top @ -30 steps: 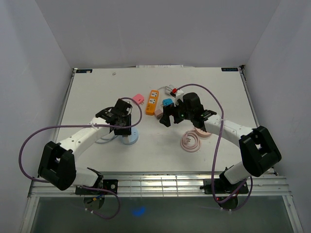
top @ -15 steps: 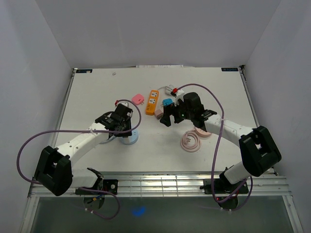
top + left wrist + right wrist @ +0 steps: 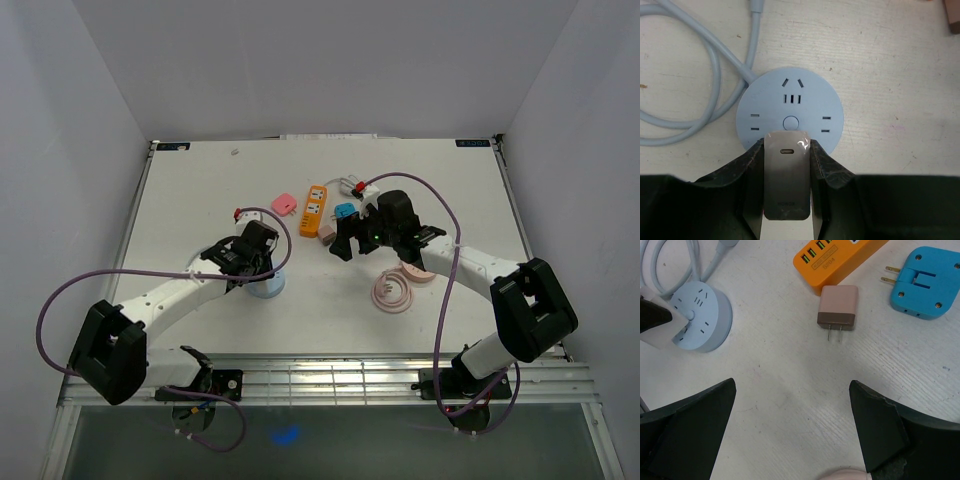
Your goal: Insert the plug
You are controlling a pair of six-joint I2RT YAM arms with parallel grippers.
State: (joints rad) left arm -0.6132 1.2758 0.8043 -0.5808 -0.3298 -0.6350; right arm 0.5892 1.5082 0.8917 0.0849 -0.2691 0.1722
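My left gripper (image 3: pixel 786 145) is shut on the plug (image 3: pixel 786 172), a white charger block with a grey end face and a small slot. It hangs right over the near rim of a round pale blue socket hub (image 3: pixel 790 107), whose slots face up. From above, the left gripper (image 3: pixel 257 260) covers most of the hub (image 3: pixel 268 288). The right wrist view shows the hub (image 3: pixel 702 315) with the plug (image 3: pixel 657 332) at its left edge. My right gripper (image 3: pixel 792 390) stands open and empty above bare table, to the right of the hub (image 3: pixel 345 240).
An orange power strip (image 3: pixel 314 209), a pink adapter (image 3: pixel 285 204), a blue adapter (image 3: pixel 926 282) and a brownish-pink two-pin plug (image 3: pixel 838 307) lie behind the grippers. A coiled pink cable (image 3: pixel 393 292) lies under the right arm. The hub's pale cable (image 3: pixel 710 75) loops to its left.
My left gripper has turned a little with the plug and still sits over the round hub. The right arm has stayed put.
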